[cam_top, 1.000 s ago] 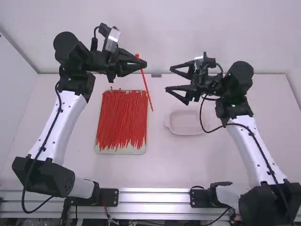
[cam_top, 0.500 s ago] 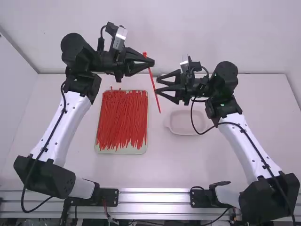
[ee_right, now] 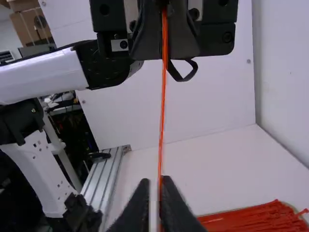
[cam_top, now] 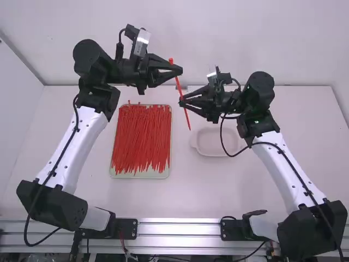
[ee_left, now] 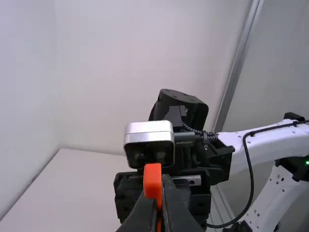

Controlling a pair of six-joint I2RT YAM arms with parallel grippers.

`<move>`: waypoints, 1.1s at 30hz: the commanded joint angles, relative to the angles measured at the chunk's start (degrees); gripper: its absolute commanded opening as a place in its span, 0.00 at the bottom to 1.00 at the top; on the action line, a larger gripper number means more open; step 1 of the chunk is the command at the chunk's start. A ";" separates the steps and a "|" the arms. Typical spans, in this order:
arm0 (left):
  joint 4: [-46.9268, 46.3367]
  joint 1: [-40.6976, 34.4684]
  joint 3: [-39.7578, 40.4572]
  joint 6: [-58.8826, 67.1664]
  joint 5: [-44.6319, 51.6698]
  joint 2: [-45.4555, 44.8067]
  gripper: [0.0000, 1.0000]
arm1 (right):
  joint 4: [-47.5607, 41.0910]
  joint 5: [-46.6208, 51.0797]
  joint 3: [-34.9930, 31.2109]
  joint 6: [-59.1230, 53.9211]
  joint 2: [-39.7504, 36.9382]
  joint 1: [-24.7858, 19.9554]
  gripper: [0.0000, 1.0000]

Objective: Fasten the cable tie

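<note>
Cable tie [cam_top: 177, 84] held mid-air between both arms, above the table [cam_top: 245, 180].
Left gripper [cam_top: 177, 69] is clamped on the tie just below its head [ee_left: 153, 180], and the strap hangs down at a slant. Right gripper [cam_top: 182, 100] has its fingers [ee_right: 142, 200] closed in on the strap [ee_right: 162, 96] about halfway down; the tail end is free. Tray of spare ties [cam_top: 142, 139] and clear dish [cam_top: 215, 143] sit below.

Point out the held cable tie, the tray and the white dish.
held cable tie [cam_top: 178, 84], high view, upper strap
tray [cam_top: 139, 176], high view, near rim
white dish [cam_top: 210, 143], high view, bare floor
</note>
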 commanded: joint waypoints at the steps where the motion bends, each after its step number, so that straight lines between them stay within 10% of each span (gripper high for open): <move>1: 0.39 -0.44 -0.13 -0.20 -0.37 -0.20 0.02 | 0.17 -0.74 1.09 0.46 0.28 0.04 0.00; 8: 0.92 -0.50 -0.13 -1.97 -3.19 -0.20 0.15 | 2.05 0.07 1.09 0.61 0.28 0.07 0.00; 10: 4.15 -0.35 -0.13 -4.46 -4.07 -0.20 0.41 | 5.46 0.09 1.09 3.26 0.28 -0.04 0.00; 14: 9.38 -0.35 -0.13 -7.56 -4.98 -0.20 0.59 | 12.28 0.22 1.09 7.69 0.28 -1.68 0.00; 15: 10.93 -0.46 -0.13 -7.80 -5.11 -0.20 0.90 | 14.16 0.79 1.09 9.49 0.28 -2.19 0.00; 16: 11.23 -0.46 -0.13 -7.93 -5.18 -0.20 0.98 | 14.64 0.98 1.09 9.88 0.28 -2.32 0.00; 23: 16.15 -0.42 -0.13 -12.31 -8.26 -0.20 1.00 | 20.22 2.25 1.09 13.92 0.28 -3.37 0.00; 33: 16.92 -0.46 -0.13 -12.85 -9.46 -0.20 0.65 | 19.50 4.87 1.05 13.14 0.28 -1.11 0.00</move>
